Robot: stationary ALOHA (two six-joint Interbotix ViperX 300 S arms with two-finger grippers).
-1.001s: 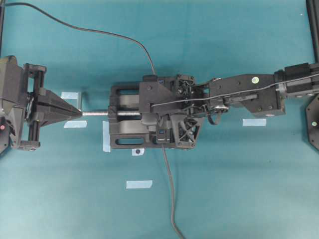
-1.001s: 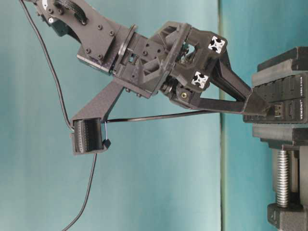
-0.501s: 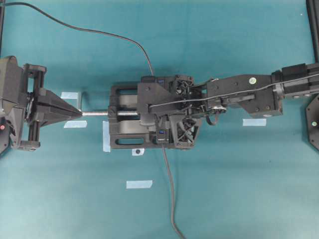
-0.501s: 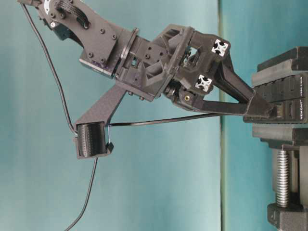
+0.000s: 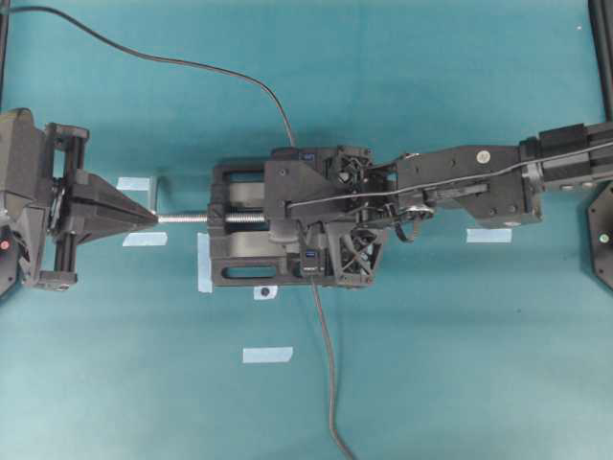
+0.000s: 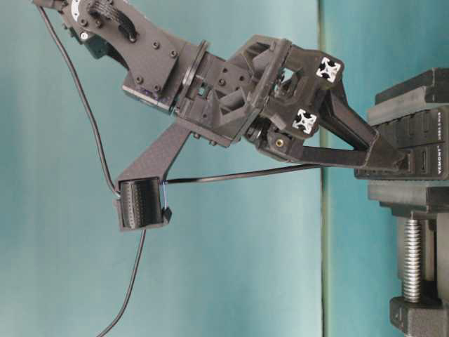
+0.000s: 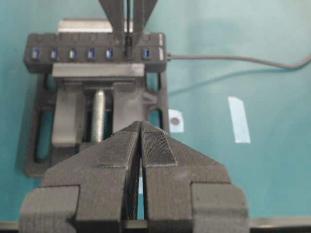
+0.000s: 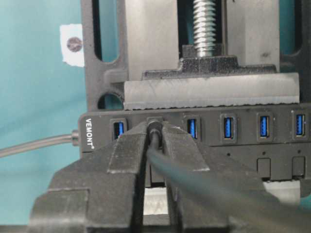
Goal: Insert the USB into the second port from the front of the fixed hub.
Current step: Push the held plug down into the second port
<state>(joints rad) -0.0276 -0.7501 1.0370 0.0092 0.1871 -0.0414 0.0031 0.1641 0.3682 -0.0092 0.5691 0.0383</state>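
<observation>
We see the right gripper (image 6: pixel 393 163) angled down, jaws nearly closed — tips against the hub (image 6: pixel 421 158), thin black cable (image 6: pixel 238 174) trailing back, vise (image 6: pixel 414 210) clamping the hub

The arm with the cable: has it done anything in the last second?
Barely. The right gripper, shut on the USB, has eased closer to the hub, its arm sliding slightly left in the overhead view. The left gripper, vise and hub stayed put.

The right end effector (image 8: pixel 154 145) hides the USB (image 8: pixel 154 127) tip and the port behind it. The hub (image 8: pixel 272 145) runs off the frame's right edge, its farthest ports unseen.
</observation>
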